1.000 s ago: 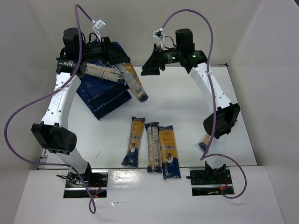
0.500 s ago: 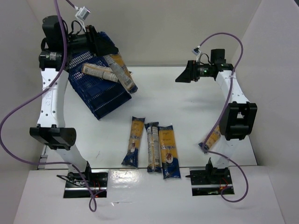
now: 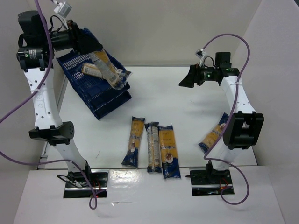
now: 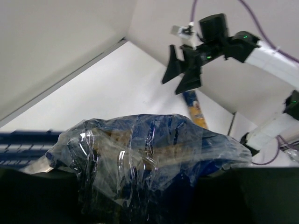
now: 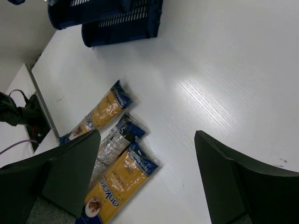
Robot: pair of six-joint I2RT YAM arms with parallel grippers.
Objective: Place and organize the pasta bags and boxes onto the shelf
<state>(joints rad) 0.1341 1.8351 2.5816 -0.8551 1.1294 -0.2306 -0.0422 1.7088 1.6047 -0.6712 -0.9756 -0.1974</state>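
Note:
My left gripper (image 3: 90, 48) is raised at the far left over the shelf (image 3: 103, 100), a stack of dark blue lattice crates. It is shut on the end of a pasta packet (image 3: 110, 71) that slants down over the top crate. In the left wrist view that packet's clear-wrapped blue end (image 4: 149, 154) fills the foreground and hides the fingertips. A paler packet (image 3: 90, 70) lies in the top crate. Three packets lie side by side on the table (image 3: 133, 142), (image 3: 152, 147), (image 3: 169, 151). My right gripper (image 3: 186, 80) hangs open and empty above the far right of the table.
Another packet (image 3: 212, 136) lies at the right beside the right arm's lower link (image 3: 243, 130). The right wrist view shows the three table packets (image 5: 117, 182) and the crates (image 5: 119, 21) beyond them. White walls enclose the table on the left, back and right.
My left arm has swung up and to the left, carrying its packet over the top crate. My right arm has pulled back to the right, uncovering the packet beside it.

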